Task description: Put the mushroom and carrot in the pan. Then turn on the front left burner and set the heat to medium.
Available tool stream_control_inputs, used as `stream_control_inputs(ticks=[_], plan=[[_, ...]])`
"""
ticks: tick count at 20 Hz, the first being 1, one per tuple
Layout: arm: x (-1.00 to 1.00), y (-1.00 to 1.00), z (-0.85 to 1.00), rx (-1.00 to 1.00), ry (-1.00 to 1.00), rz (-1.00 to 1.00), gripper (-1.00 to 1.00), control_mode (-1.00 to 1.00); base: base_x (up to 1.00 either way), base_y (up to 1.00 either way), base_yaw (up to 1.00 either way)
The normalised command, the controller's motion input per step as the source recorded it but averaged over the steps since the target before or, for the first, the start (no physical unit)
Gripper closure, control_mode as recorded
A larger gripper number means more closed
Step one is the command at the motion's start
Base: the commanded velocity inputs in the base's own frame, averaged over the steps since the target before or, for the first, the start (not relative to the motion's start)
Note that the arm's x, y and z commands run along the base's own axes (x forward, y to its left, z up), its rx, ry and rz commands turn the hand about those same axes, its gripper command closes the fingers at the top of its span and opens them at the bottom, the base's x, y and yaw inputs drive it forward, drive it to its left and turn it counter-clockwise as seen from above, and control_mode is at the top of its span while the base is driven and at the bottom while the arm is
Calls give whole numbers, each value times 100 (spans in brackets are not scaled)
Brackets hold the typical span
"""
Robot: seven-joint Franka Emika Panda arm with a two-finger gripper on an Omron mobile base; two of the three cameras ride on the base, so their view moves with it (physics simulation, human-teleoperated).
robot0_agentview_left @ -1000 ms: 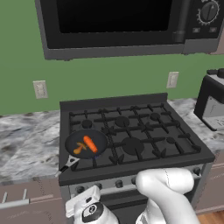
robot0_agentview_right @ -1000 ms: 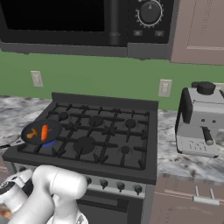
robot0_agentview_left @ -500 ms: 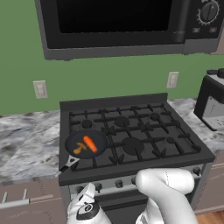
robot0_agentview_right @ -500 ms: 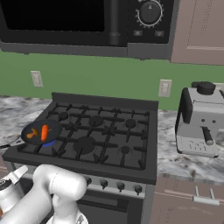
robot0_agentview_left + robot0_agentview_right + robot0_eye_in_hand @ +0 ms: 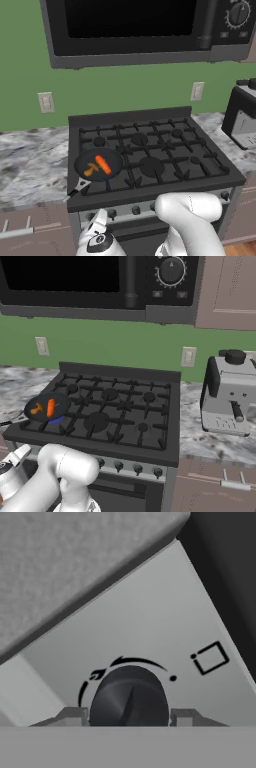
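Stove point(image 5: 150, 150): black gas range with cast-iron grates, set between grey marbled counters point(image 5: 30, 155), under a dark microwave point(image 5: 140, 30).
Pan point(image 5: 98, 164): round and dark, sitting on the front left burner point(image 5: 47, 408). Its short handle sticks out toward the stove's front left corner, over the edge.
Carrot point(image 5: 103, 162): bright orange and stubby, lying flat inside the pan. In the left base view its long axis slants from upper left to lower right.
Mushroom point(image 5: 91, 170): small and brownish-orange, also inside the pan, just beside the carrot on the handle side. It is too small to tell which way its stem points.
Gripper point(image 5: 130, 718): low in front of the stove, at the left end of the silver control panel point(image 5: 150, 632).
Fingers point(image 5: 75, 716): one tip stands on each side of a round dark knob point(image 5: 129, 699). They are narrowly apart, closely flanking it; whether they press on it cannot be told.
Knob markings: a curved black arc runs round its upper side, ending in a dot. A small square outline sits on the panel nearby.
Coffee machine point(image 5: 227, 391): grey, standing on the counter to the right of the stove.
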Motion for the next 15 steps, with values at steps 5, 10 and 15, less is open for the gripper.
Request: stream_control_inputs(ticks=[5,10,15], plan=[[0,0,-22,-28,0,-4,100,-100,0,0,0],[0,0,-11,-35,3,-5,100,-100,0,0,0],[0,0,-5,-35,8,-7,100,-100,0,0,0]])
